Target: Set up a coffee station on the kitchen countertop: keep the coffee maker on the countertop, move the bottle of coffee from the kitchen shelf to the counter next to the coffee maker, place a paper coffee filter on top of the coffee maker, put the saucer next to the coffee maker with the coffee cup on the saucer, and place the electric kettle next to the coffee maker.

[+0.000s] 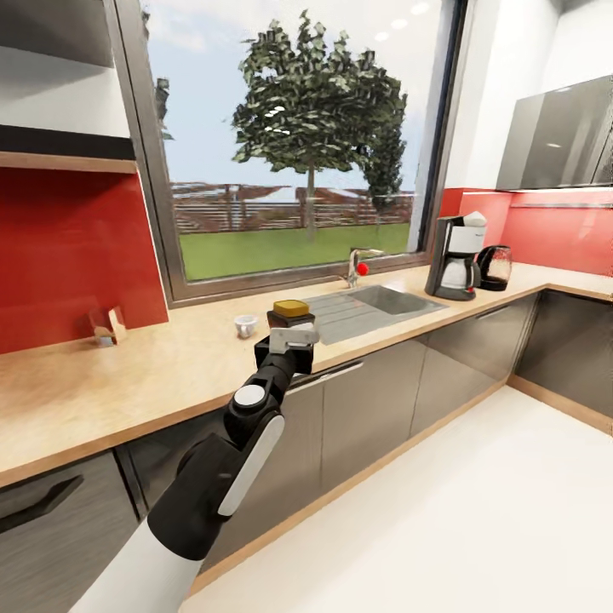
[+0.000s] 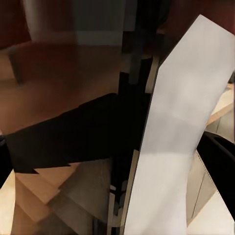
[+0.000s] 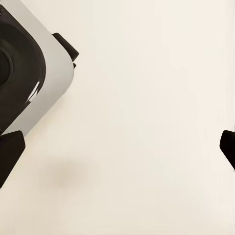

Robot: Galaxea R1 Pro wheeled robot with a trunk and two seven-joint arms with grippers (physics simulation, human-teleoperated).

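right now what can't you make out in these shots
- Bottle of coffee, head view: the left gripper covers its body and label.
- Coffee cup, head view: too small to tell if a saucer is under it.
- Right gripper, right wrist view: fingertips cut off by both edges.
- Left wrist view: blurred close-up, grip unreadable.

Kitchen surroundings by the window

A big window (image 1: 298, 145) shows a tree (image 1: 315, 111), a fence and green grass outside. Under it a grey sink (image 1: 375, 305) has a metal tap (image 1: 356, 266) with a red knob. The wall beside the window is a red backsplash (image 1: 77, 247), and a small wooden holder (image 1: 107, 326) stands near it. Dark grey cabinet fronts (image 1: 383, 392) stand over a pale floor (image 1: 477, 519).
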